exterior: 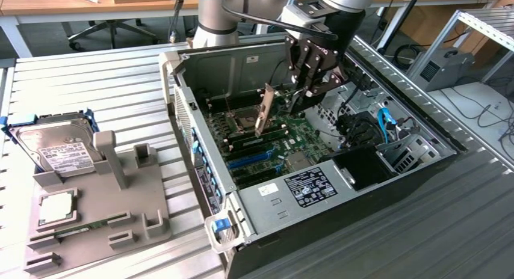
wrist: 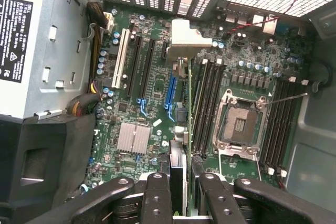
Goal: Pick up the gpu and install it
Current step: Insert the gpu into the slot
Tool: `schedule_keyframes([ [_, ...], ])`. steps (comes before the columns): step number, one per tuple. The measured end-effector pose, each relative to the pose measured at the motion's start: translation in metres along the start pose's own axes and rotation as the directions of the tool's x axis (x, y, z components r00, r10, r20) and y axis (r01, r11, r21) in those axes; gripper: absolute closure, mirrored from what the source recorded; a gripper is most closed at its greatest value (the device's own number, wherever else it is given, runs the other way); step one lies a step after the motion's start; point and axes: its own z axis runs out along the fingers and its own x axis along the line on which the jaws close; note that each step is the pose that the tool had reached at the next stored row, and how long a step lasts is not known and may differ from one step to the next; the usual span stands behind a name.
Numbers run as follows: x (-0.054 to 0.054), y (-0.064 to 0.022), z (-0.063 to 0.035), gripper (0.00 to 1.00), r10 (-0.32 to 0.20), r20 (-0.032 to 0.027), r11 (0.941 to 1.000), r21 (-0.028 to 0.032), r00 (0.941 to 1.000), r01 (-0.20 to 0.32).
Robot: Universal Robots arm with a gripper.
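One tool (exterior: pixel 299 94) hangs inside the open computer case (exterior: pixel 241 68), its fingers (wrist: pixel 157 198) clamped on the gpu (exterior: pixel 263 113), which it holds edge-down just above the motherboard (exterior: pixel 265 147). Seen from the wrist, the card (wrist: pixel 178 129) sits over the slots beside the empty processor socket (wrist: pixel 239 124). A hard drive (exterior: pixel 52 148) rests on the grey fixture (exterior: pixel 96 225) on the surface (exterior: pixel 96 86), at the exterior view's left.
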Motion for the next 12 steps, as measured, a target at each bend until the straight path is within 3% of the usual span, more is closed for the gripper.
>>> schedule_keyframes([
  [12, 0.0028, 0.0005, 0.0010, 0.74, 0.000, 0.0000, 1.0000, 0.0000, 1.0000, 0.000],
])
